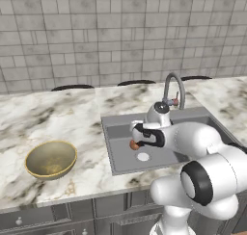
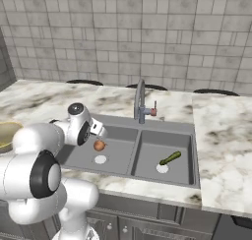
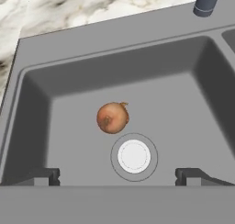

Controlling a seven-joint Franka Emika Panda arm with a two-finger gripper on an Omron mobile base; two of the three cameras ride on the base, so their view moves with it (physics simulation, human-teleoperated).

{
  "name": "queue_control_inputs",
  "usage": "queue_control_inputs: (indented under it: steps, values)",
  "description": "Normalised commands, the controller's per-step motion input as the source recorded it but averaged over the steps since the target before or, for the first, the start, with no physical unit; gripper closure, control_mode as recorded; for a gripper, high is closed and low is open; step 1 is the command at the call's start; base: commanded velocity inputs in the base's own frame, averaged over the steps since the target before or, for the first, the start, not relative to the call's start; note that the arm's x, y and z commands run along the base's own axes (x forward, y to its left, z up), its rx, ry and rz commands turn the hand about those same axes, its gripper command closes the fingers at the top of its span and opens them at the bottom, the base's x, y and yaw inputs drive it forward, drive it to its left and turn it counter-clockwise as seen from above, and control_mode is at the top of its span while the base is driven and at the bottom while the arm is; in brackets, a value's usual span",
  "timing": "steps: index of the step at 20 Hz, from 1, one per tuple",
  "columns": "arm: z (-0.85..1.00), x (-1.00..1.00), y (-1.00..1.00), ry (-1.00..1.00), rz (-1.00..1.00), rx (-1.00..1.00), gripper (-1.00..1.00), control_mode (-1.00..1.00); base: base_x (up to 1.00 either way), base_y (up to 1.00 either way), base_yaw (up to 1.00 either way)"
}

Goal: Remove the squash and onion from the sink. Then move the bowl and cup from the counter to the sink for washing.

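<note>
Over the left basin of the sink (image 2: 194, 150) the gripper (image 3: 117, 175) hovers with its fingers (image 3: 46, 176) spread wide and nothing between them. Onion (image 3: 112, 118) lies on the basin floor just beside the white drain hole (image 3: 134, 156), ahead of the fingertips and a little off their midline. Squash (image 2: 170, 158) rests in the right basin, near that basin's drain. Bowl (image 1: 50, 159) sits on the worktop (image 1: 58, 118) to the left of the sink, near the front edge; cup not made out. Risks, as judged: the onion is round and smooth, so an off-centre closing could squirt it sideways and send it rolling across the flat basin floor; coming down too steeply could knock a finger on the basin wall or the faucet (image 2: 141, 104). Worktop is marbled white and brown stone, with grey cabinet fronts below and a grey-beige tiled wall behind.
</note>
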Motion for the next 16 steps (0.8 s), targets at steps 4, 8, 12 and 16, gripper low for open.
queue_control_inputs:
  steps: [4,8,12,16]
  values:
    - [-0.18,0.09,0.00,0.05,0.00,0.00,-1.00,-1.00,0.00,0.00,0.00]
    - [-0.16,0.10,0.00,0.03,0.00,0.00,-1.00,-1.00,0.00,0.00,0.00]
    - [-0.16,0.12,0.03,0.00,0.00,0.00,-1.00,-1.00,0.00,0.00,0.00]
    - [-0.16,0.12,0.00,0.00,0.00,0.00,-1.00,-1.00,0.00,0.00,0.00]
